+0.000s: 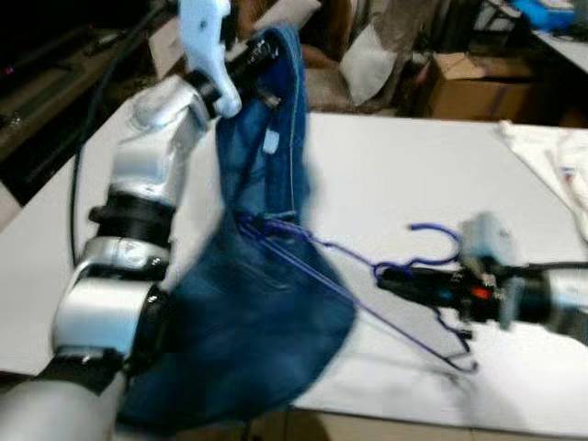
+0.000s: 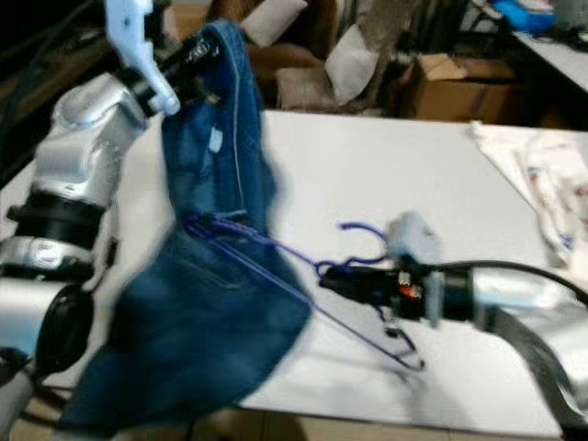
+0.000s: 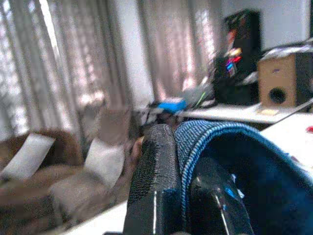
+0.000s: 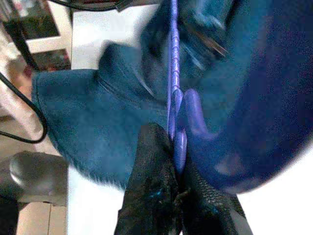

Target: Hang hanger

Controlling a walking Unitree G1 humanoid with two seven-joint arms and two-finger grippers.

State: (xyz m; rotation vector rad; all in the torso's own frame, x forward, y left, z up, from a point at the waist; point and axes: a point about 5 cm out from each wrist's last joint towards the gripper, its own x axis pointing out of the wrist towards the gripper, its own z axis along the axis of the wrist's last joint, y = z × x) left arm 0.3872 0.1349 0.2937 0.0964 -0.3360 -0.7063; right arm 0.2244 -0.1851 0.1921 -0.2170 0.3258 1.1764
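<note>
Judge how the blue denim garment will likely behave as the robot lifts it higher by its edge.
The denim garment probably stays floppy: it sags in folds below the left gripper. It looks fairly heavy, bunching over the table edge. It may drag the purple hanger.

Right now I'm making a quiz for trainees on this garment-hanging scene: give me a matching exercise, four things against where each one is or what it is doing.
Things:
1. left gripper
2. right gripper
3. denim garment
4. cardboard box

States:
A. stands beyond the far edge of the white table
B. raised high, pinching the garment's top edge
C. low over the table, clamped at the neck of the purple hanger
D. hangs down with one hanger end in front of it

Pairs: 1-B, 2-C, 3-D, 4-A
</note>
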